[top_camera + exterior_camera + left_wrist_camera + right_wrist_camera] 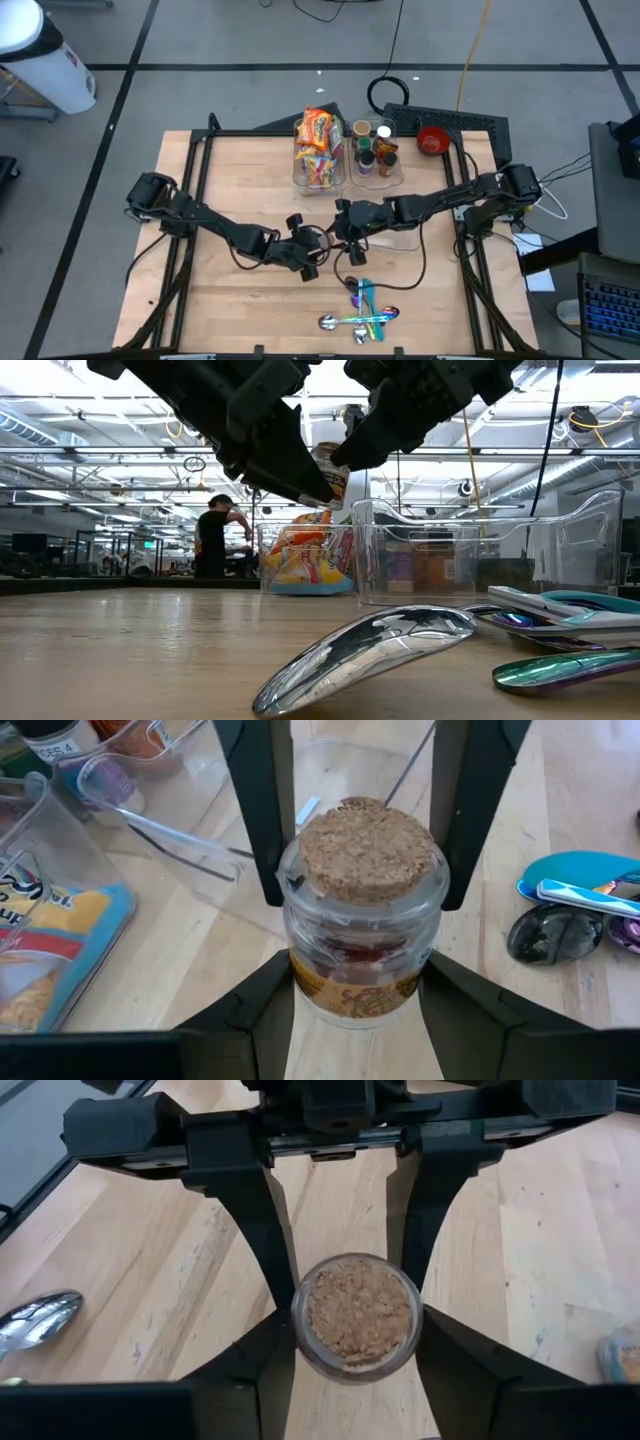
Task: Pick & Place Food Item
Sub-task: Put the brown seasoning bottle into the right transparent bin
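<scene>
A small glass jar with a cork lid (365,900) and a yellow-brown label hangs above the middle of the table. Both grippers are shut on it. My left gripper (308,258) reaches it from the table's left, and my right gripper (345,228) from the table's right. In the low view the jar (332,472) shows between the two sets of dark fingers, well above the wood. The right wrist view looks down on the jar's cork top (358,1312). My left gripper pinches the jar's lower body, at the label (300,982), between its two fingers, one on each side. The fingers slant down from the table's left. The jar is lifted clear of the table, cork end up. My right gripper pinches the jar's upper part, just below the cork, at the glass shoulder (300,1342), between its two fingers, one on each side. The fingers slant down from the table's right, opposite the left fingers. The jar hangs clear of the table.
Two clear bins stand at the far middle, one with snack packets (318,150) and one with small jars (375,148). A red bowl (432,140) sits to the right of them. Several shiny spoons (362,312) lie near the front edge. A person (215,535) stands far behind the table.
</scene>
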Controlling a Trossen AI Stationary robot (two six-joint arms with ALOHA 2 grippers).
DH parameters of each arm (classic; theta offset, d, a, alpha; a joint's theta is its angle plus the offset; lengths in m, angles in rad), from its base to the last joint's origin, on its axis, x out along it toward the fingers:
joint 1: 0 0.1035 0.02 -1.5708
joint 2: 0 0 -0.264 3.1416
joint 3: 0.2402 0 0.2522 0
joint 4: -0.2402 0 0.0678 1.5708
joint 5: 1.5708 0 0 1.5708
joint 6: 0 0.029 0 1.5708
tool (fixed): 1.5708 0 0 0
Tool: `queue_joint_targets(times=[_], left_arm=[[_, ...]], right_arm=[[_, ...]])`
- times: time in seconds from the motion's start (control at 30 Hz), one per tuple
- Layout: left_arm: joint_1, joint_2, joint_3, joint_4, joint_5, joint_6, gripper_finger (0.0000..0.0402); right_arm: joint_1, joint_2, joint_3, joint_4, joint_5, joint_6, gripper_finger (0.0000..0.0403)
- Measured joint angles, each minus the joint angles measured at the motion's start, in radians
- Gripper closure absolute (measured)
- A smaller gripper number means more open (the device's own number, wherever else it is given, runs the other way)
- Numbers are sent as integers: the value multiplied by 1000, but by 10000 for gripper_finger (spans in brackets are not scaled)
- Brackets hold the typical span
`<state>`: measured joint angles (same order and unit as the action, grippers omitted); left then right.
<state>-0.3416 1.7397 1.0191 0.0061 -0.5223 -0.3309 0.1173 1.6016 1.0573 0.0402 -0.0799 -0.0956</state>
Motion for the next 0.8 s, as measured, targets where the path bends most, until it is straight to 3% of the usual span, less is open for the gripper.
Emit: queue_joint_targets(times=[0.3, 0.57, 0.8], left_arm=[[0, 0, 0, 0, -1, 6, 207], [0, -1, 0, -33, 10, -3, 77], [-1, -9, 0, -78, 21, -12, 21]], right_arm=[[0, 0, 0, 0, -2, -15, 242], [-10, -40, 0, -50, 1, -21, 242], [-74, -168, -1, -249, 31, -14, 242]])
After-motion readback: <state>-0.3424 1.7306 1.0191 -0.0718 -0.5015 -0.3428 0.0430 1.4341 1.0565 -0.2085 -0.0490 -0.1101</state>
